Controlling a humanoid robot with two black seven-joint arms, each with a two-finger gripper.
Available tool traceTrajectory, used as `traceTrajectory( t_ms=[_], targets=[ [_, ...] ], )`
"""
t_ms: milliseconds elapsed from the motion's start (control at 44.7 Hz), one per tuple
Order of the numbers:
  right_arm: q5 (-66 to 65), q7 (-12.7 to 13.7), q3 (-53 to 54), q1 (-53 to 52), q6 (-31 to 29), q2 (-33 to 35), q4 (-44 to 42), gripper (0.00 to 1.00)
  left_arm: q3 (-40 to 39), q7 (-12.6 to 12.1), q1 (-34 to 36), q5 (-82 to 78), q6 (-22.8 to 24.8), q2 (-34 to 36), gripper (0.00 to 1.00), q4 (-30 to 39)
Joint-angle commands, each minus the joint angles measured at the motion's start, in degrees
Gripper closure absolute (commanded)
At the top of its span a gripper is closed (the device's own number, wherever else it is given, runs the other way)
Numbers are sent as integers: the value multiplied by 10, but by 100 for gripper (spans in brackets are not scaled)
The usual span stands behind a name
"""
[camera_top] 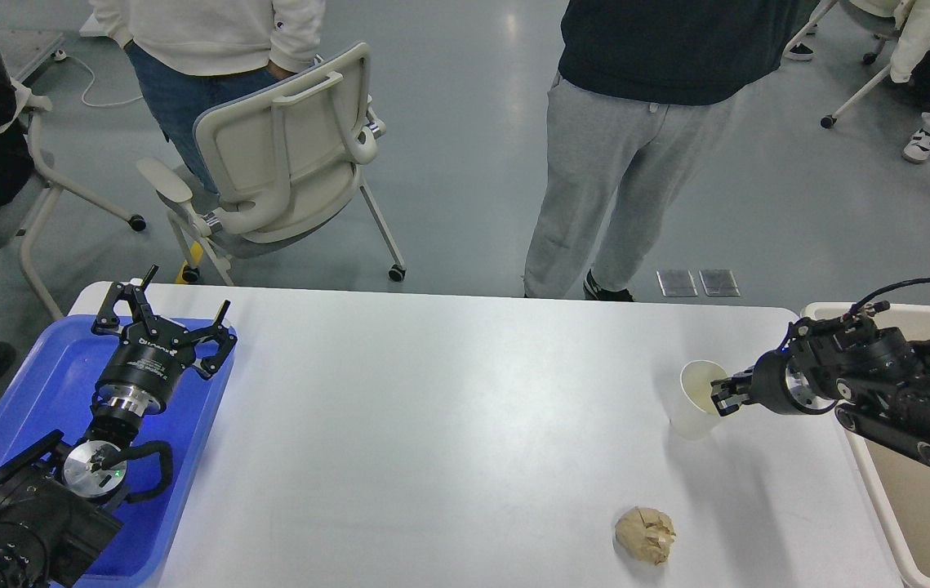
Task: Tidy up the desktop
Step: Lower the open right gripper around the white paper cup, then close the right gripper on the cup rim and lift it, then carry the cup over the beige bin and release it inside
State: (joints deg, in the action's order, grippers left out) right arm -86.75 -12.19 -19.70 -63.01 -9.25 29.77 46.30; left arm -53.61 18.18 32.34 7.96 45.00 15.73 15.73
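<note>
The white desktop (448, 425) holds a white paper cup (691, 408) standing upright at the right and a crumpled brown paper ball (645, 535) near the front edge. My right gripper (722, 398) is at the cup's right rim, its dark fingers small and close together; they hold the rim. My left gripper (175, 306) is open and empty, its fingers spread above the far end of the blue tray (32, 392).
A beige bin (922, 506) stands off the table's right end, under my right arm. Past the far edge are a white office chair (293, 155) and two standing people (636, 147).
</note>
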Motion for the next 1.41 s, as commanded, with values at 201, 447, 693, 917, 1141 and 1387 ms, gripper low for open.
traceTrajectory(
  t_ms=[201, 447, 693, 917, 1141, 1387],
  targets=[
    [25, -3, -3, -41, -38, 13, 48, 100, 0, -1, 0, 0, 0, 0, 0, 0],
    [80, -6, -1, -194, -124, 158, 275, 100, 0, -1, 0, 0, 0, 0, 0, 0],
    [100, -6, 10, -330, -188, 257, 350, 100, 0, -1, 0, 0, 0, 0, 0, 0],
    [115, -4, 13, -331, -180, 276, 339, 100, 0, -1, 0, 0, 0, 0, 0, 0],
    [198, -3, 26, -247, -86, 314, 264, 100, 0, 0, 0, 0, 0, 0, 0, 0],
    [502, -6, 26, -100, 16, 330, 96, 100, 0, 0, 0, 0, 0, 0, 0, 0]
  ],
)
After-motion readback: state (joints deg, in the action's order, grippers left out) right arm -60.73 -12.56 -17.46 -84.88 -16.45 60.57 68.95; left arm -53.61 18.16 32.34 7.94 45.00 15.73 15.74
